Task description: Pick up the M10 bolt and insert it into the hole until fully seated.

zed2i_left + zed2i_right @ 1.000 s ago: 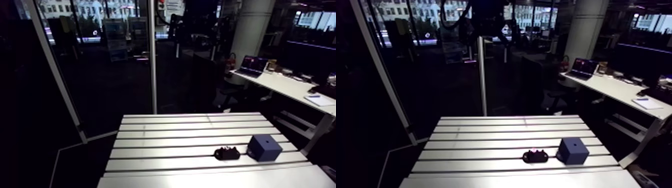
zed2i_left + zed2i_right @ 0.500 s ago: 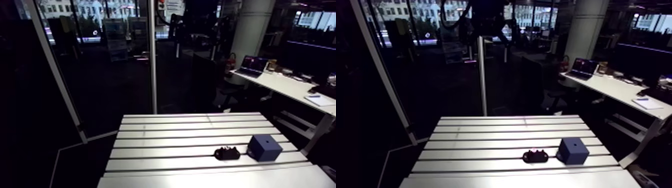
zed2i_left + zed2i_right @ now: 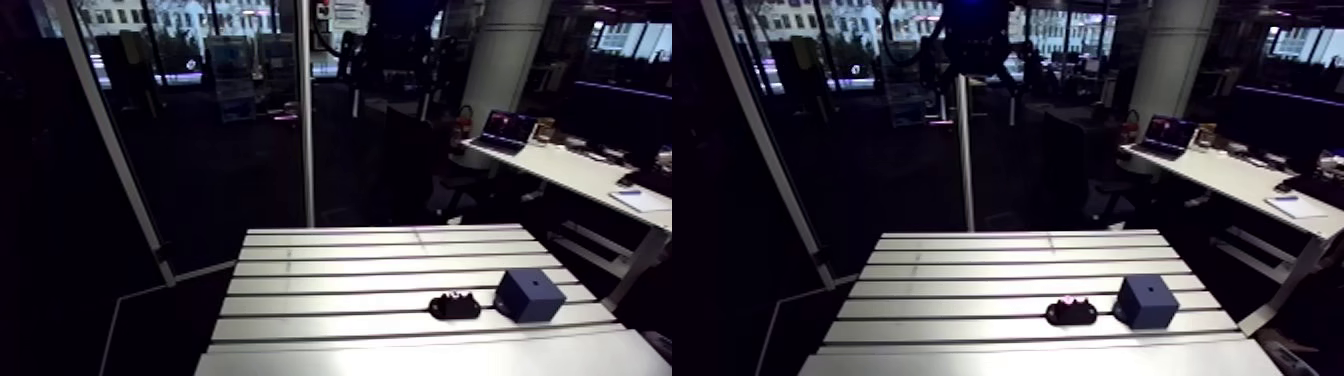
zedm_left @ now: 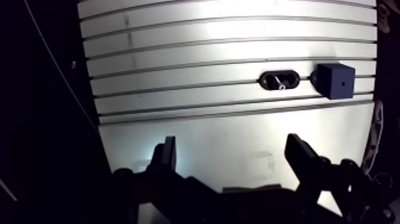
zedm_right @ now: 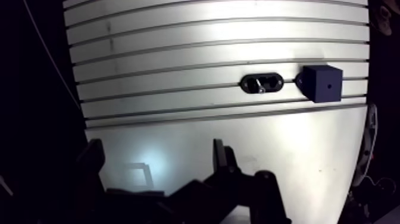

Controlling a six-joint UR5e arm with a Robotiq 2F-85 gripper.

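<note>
On the slotted aluminium table (image 4: 208, 53), a black oval holder (image 4: 279, 79) is lying flat across a slot. The M10 bolt (image 4: 281, 86) is resting in this holder and is showing as a short bright slanted metal pin near the holder's middle.

Just beside the holder, w/ a narrow gap, a dark-blue cube block (image 4: 336, 81) is standing over the same slot. 1 round hole (image 4: 343, 84) is opening in its upper face. In the arm view the holder and block are sitting toward the table end nearer the camera, the block on the outer side.

Gripper (image 4: 231, 146) status, wrist view:
- It is hanging above the table, over the smooth unslotted band at the table's edge.
- Its 2 fingers (image 4: 165, 155) are spread wide apart, i.e. released and gripping no part.
- Only bare table surface is showing btwn the fingers.

Relative pos.: holder, bolt and block are lying ahead of the gripper and well apart from it, offset toward 1 finger rather than centred btwn the 2. The bolt is out of the hole and is touching neither finger.
</note>
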